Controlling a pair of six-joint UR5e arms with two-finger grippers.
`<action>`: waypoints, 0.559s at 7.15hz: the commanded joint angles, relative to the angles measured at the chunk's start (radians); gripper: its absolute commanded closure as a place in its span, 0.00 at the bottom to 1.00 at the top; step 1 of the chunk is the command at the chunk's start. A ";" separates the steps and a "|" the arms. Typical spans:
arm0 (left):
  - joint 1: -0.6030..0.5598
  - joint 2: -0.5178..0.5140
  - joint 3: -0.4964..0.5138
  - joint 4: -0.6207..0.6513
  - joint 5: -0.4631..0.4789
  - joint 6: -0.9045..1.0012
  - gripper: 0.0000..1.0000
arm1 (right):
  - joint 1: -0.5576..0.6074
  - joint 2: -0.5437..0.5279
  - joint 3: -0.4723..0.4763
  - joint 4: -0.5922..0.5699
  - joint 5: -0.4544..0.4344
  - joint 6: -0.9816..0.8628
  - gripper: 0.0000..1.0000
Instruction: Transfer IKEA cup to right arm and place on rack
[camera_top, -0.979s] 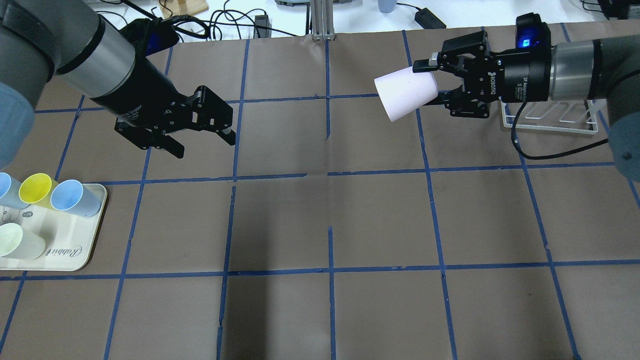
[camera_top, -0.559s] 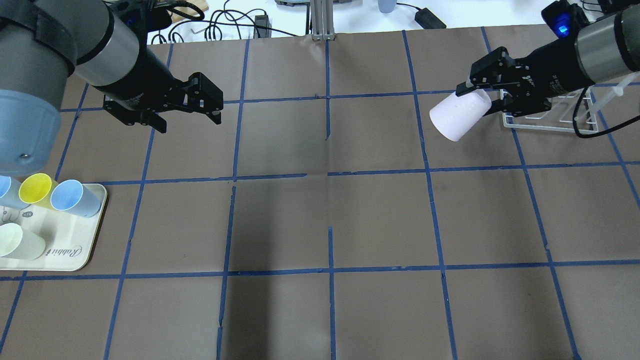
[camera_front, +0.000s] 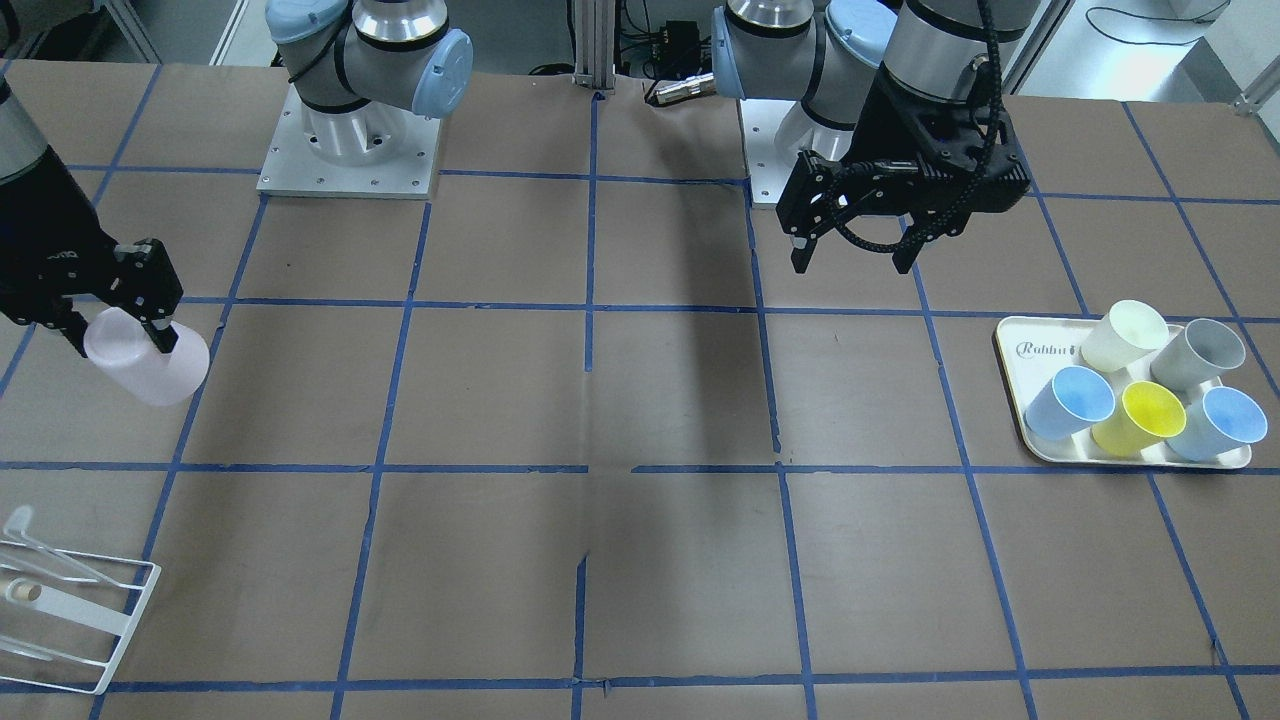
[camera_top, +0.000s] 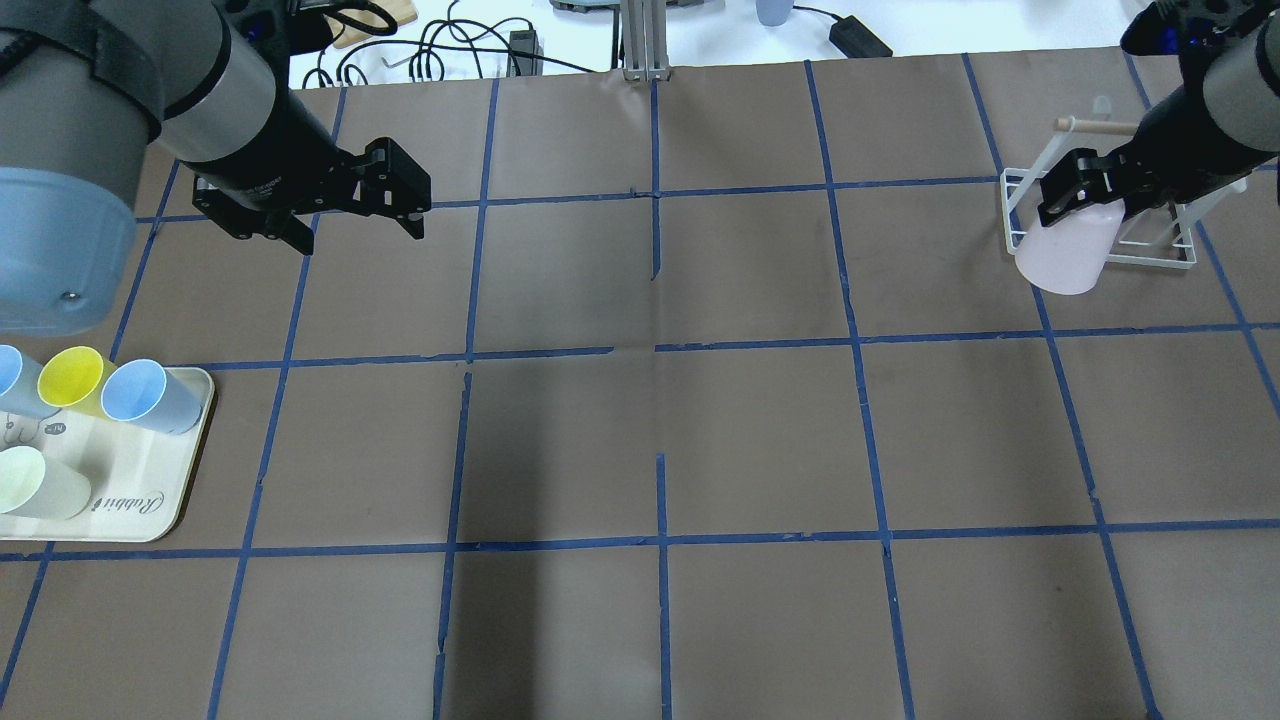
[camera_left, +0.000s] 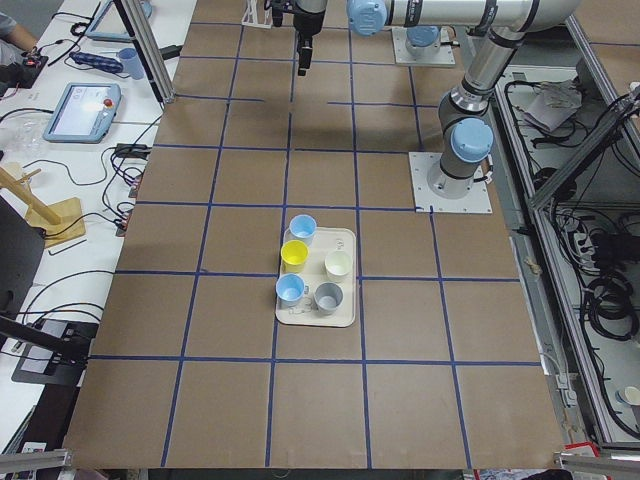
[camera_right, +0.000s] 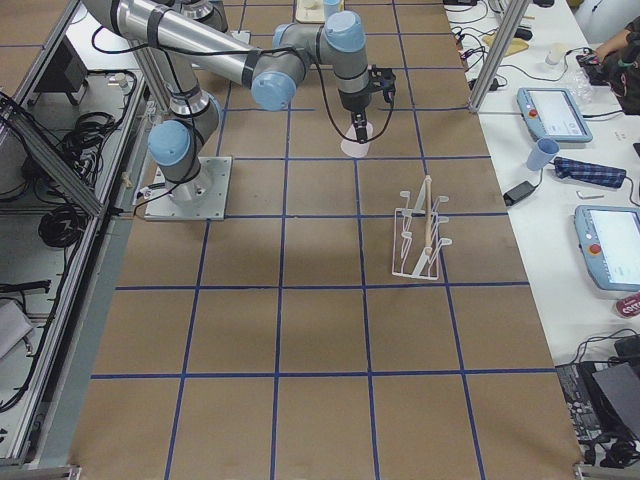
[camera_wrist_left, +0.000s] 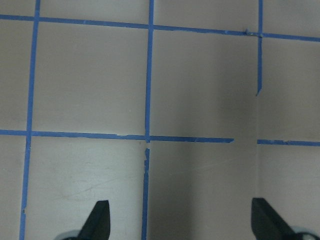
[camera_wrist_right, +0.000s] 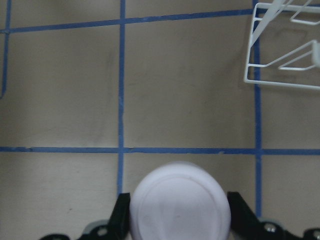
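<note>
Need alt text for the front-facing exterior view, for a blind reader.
The right gripper, at the view's left, holds the pale pink IKEA cup tilted above the table, short of the wire rack in the lower-left corner. The left gripper hangs open and empty; five cups sit on a tray at right.

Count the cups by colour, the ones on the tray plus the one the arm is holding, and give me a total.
Blue cups: 2
Yellow cup: 1
Cream cup: 1
Grey cup: 1
Pale pink cup: 1
Total: 6 cups
</note>
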 joint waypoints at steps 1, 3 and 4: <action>0.001 -0.029 0.048 -0.021 0.032 -0.001 0.00 | 0.000 0.053 0.002 -0.166 -0.045 -0.053 0.78; -0.005 -0.064 0.112 -0.056 0.035 -0.024 0.00 | -0.014 0.111 0.002 -0.263 -0.045 -0.088 0.78; -0.008 -0.078 0.138 -0.081 0.037 -0.030 0.00 | -0.059 0.125 0.000 -0.263 -0.030 -0.093 0.78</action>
